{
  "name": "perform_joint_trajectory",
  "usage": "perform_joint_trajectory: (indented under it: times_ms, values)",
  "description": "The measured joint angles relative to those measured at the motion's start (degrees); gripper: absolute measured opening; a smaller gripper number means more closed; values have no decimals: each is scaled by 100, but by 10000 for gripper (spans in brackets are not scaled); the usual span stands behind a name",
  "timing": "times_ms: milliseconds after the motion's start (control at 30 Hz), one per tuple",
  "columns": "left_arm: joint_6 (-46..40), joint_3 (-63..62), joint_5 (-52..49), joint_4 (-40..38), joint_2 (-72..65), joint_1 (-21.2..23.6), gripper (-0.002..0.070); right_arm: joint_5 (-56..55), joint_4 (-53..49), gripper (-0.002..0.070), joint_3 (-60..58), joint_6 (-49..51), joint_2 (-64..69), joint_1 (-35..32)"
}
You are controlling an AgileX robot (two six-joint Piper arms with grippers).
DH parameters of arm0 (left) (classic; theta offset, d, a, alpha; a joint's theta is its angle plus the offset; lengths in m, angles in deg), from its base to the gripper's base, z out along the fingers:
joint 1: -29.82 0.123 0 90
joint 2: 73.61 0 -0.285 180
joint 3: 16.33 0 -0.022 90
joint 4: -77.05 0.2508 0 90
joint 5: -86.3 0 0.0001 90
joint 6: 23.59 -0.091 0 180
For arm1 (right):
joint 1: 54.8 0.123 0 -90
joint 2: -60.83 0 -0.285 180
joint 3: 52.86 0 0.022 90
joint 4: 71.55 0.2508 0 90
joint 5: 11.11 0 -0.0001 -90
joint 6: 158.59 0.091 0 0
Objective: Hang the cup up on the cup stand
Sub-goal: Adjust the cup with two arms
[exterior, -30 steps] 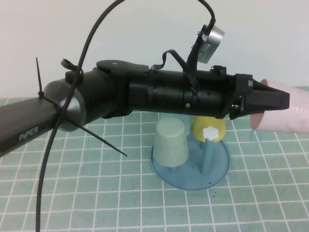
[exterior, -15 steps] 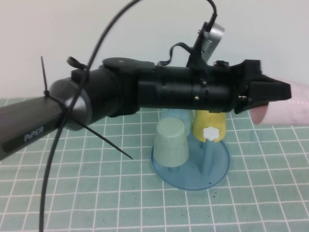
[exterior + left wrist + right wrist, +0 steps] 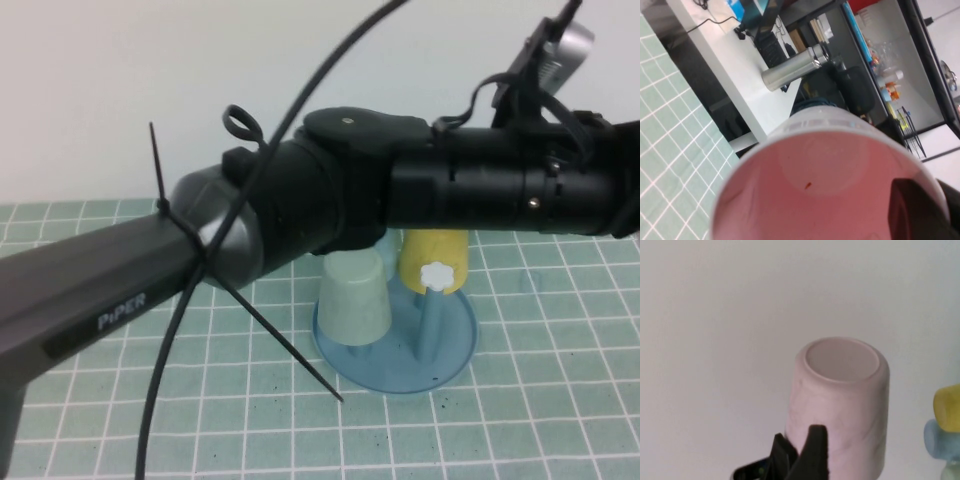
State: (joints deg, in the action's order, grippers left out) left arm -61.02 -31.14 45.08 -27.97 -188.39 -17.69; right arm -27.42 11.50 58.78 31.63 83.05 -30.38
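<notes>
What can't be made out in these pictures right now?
- High view: the left end effector and the pale pink plastic cup are cut off by the right edge.
- High view: the left arm hides the back of the translucent blue cup stand.
- Right end effector: not in the high view.
- Left wrist view: the pink cup blocks the stand.

Mat (image 3: 560,400): pale green with a white grid, covering the worktop; small dark specks near its middle.
Pale green cup (image 3: 354,297): upside down, toward the middle of the mat, nearer the back edge than the front.
Yellow cup (image 3: 433,255): upside down, just right of the green cup and a little farther back.
Wall (image 3: 120,90): plain off-white, behind the mat's back edge.
White desk (image 3: 747,75): beyond the mat's edge, seen in the left wrist view.
Steel flask (image 3: 790,70): standing upright on the white desk.
Shelving (image 3: 890,65): dark frame past the desk, holding small items too blurred to name.
</notes>
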Motion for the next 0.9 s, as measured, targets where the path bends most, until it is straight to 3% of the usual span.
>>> perform_joint_trajectory:
  times_ms: [433, 900]
  values:
    - [197, 0, 101, 0, 0, -201, 1, -461, -218, 693, 0, 673, 329, 0]
    - [213, 0, -41, 0, 0, -201, 1, -1193, -3919, 693, 263, 4473, 1939, 0]
